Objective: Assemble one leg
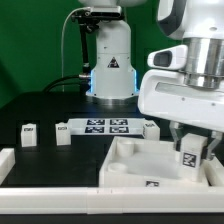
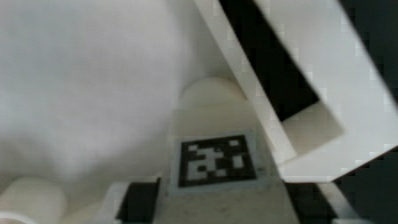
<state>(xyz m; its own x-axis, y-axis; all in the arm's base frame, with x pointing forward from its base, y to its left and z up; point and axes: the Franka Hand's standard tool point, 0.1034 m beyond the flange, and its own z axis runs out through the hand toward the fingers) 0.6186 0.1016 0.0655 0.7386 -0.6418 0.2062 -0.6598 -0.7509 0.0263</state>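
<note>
From the exterior view I have the claw [image 1: 190,147] down at about 4 o'clock in the picture, pinching 1 leg [image 1: 188,153] between its 2 fingers; the leg stands upright, long axis vertical, tag facing the camera, held directly under the wrist over the far right part of the large white tray-like piece [image 1: 130,165]. I judge its foot to be at or just above the tray's floor, but I cannot tell whether it touches. The relation the next move turns on is straight down: leg axis against socket axis, and no socket is visible from here beneath the leg. At 9 o'clock, well apart from the claw, 2 more legs [image 1: 29,134] stand on the dark surface [image 1: 40,105]; the marker board [image 1: 105,126] lies near 12 o'clock of the tray, with another small white part [image 1: 150,128] at its right end. A white rail [image 1: 50,195] runs along the near edge. In the wrist view the held leg [image 2: 217,150] fills the middle, its tag sharp, pointing away from the camera into the tray's white floor [image 2: 89,90]. The tray's raised wall [image 2: 294,70] runs close beside the leg at 2 o'clock, with dark surface beyond it. So room is tight on that side and open on the other; any sideways correction should, I think, go away from the wall.
</note>
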